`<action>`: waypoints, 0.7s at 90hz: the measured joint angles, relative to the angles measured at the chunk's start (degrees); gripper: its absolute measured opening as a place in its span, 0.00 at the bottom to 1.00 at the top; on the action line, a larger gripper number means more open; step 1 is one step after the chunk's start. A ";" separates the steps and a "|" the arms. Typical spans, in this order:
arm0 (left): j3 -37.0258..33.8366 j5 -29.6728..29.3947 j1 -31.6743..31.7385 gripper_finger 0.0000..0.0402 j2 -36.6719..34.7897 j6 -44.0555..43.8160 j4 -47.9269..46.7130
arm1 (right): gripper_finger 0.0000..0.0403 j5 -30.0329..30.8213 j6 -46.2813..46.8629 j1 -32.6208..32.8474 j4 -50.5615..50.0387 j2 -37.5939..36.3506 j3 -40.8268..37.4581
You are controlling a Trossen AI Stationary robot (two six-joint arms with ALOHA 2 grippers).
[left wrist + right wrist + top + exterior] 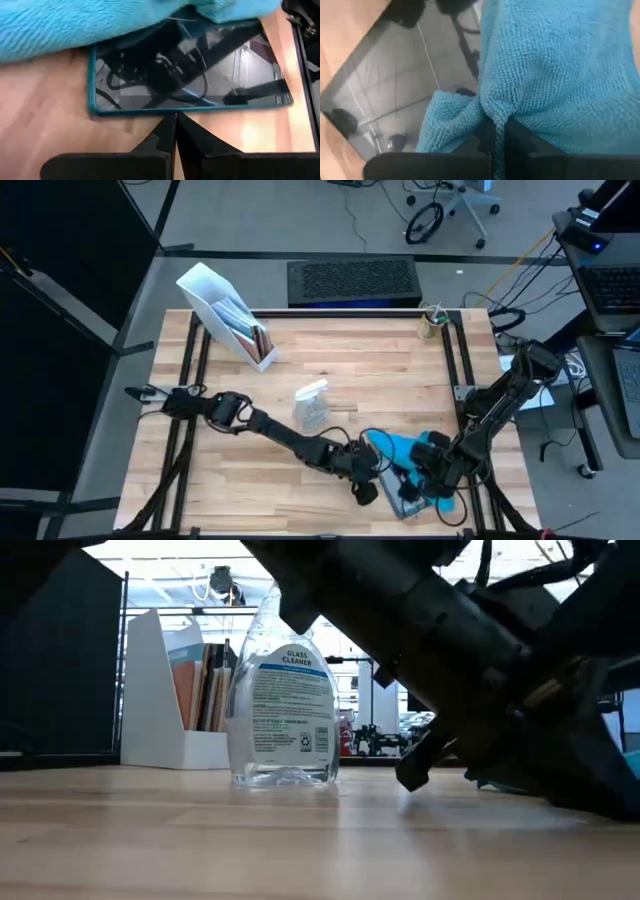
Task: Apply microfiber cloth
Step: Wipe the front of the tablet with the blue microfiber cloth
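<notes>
The right gripper (498, 142) has its fingers pinching a fold of the microfiber cloth (555, 70), which is draped over part of the tablet (395, 85) at about five o'clock on the bench (330, 360). The left gripper (175, 131) has its fingers pressed together on nothing, tips at the tablet's near edge, perhaps steadying it. The spray bottle (312, 404) stands upright near the bench's centre, with the file holder (228, 315) out at eleven o'clock. Judging by this, the cloth has reached the screen, but much glass lies uncovered, so most wiping seems left.
</notes>
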 joint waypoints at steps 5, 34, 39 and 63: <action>0.00 -0.32 0.57 0.00 0.01 -0.01 0.01 | 0.00 -0.61 -0.61 -0.01 -0.47 -0.44 0.00; -0.43 -3.58 1.37 0.00 -3.57 1.16 -6.89 | 0.00 -0.04 -12.03 -0.12 -10.84 -4.73 9.50; -0.44 -3.55 0.42 0.00 -4.85 1.55 -5.92 | 0.00 0.18 -15.21 -0.12 -12.29 -5.33 10.54; -0.15 -0.56 -5.02 0.00 -4.17 2.08 13.05 | 0.00 18.42 -27.78 -3.44 -7.35 -3.51 10.51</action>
